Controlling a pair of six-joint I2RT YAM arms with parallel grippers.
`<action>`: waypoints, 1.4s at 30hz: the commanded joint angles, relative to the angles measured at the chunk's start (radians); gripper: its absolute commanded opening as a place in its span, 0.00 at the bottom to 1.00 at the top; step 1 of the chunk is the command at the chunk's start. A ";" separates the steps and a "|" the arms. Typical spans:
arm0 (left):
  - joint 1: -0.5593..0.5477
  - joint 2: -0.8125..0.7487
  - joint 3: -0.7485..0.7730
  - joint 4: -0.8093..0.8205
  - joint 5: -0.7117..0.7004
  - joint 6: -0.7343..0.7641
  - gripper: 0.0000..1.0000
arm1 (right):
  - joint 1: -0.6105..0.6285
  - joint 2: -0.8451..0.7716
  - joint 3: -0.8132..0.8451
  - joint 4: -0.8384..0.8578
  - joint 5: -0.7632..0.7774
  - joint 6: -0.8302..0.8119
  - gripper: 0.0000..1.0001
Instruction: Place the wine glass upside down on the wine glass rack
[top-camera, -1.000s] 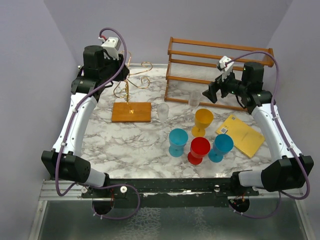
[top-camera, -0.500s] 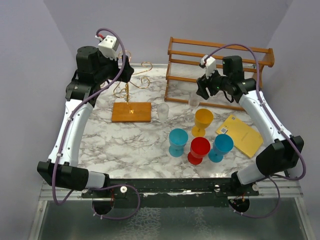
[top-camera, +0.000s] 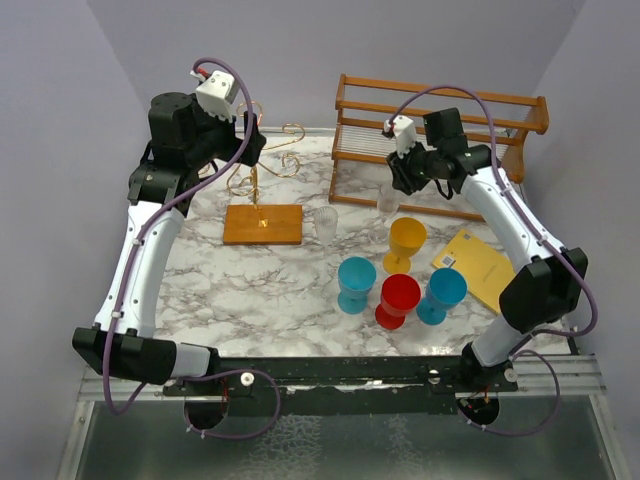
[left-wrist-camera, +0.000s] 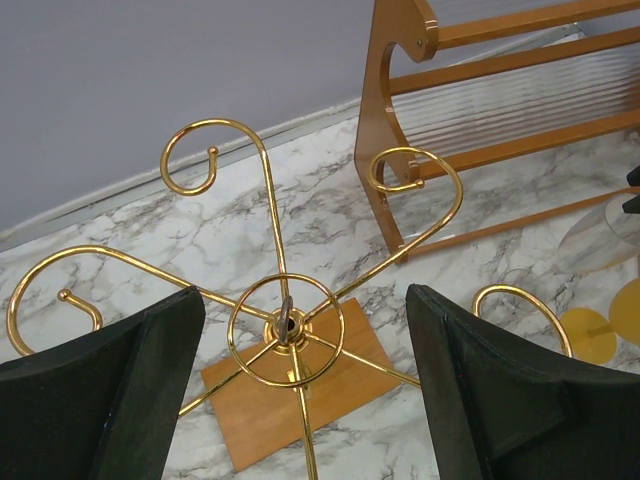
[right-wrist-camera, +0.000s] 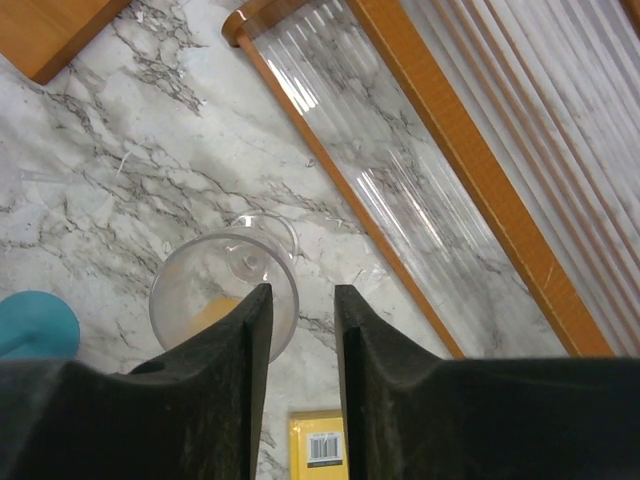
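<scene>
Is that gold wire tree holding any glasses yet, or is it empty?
Empty: the gold rack shows only bare curled arms, no glass hanging.

top: high, whole table (top-camera: 250, 290) | left wrist: close above wine glass rack (left-wrist-camera: 287, 320) | right wrist: close, facing down

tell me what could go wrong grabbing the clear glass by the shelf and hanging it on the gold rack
The right gripper sits over only the edge of the clear wine glass; a pinch there may slip or tip it.
The yellow goblet stands close beside that glass and could get knocked.
The left gripper hovers open right above the wine glass rack, possibly blocking the way in.
</scene>
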 joint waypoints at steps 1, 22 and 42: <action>0.005 0.008 0.033 -0.002 -0.006 0.019 0.85 | 0.019 0.029 0.055 -0.054 0.021 -0.014 0.27; 0.011 -0.010 0.043 -0.007 -0.064 0.052 0.89 | 0.023 0.060 0.145 -0.030 0.002 -0.048 0.01; 0.034 0.048 0.171 0.056 -0.057 -0.093 0.97 | 0.024 -0.221 0.128 0.150 0.014 0.018 0.01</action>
